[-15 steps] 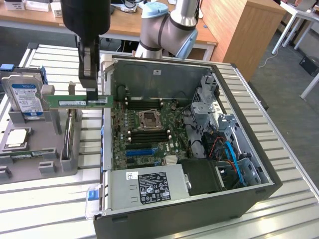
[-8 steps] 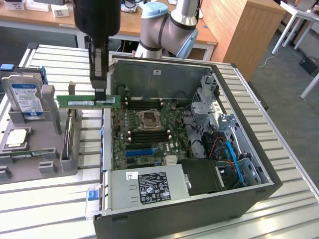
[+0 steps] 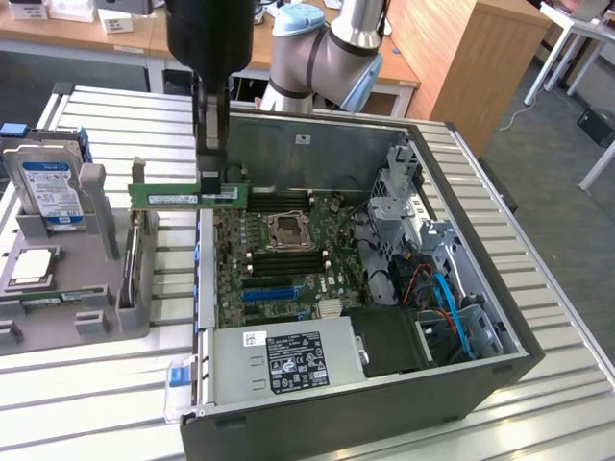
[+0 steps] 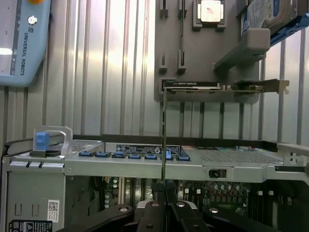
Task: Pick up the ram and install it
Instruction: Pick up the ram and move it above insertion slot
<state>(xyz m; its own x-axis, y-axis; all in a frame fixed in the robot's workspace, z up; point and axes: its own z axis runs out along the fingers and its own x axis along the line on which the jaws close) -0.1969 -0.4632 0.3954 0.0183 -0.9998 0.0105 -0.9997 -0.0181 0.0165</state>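
The ram [image 3: 163,198] is a thin green stick, held level in the air above the edge of the open computer case [image 3: 461,375] on the exterior view's left. My gripper [image 3: 213,184] comes straight down from above and is shut on the ram's upper edge, right of its middle. In the wrist view the ram [image 4: 164,145] appears edge-on as a thin line rising from between my black fingers [image 4: 149,217]. The motherboard [image 3: 288,254], with dark memory slots [image 3: 288,203] beside the processor socket [image 3: 286,230], lies below and to the exterior view's right of the ram.
A grey fixture block [image 3: 86,307] at the exterior view's left holds a hard drive [image 3: 46,187], a square processor chip [image 3: 34,267] and an upright card [image 4: 222,88]. A power supply [image 3: 288,360], blue cables [image 3: 447,307] and drive cages crowd the case. A teach pendant [image 4: 21,43] lies on the ribbed table.
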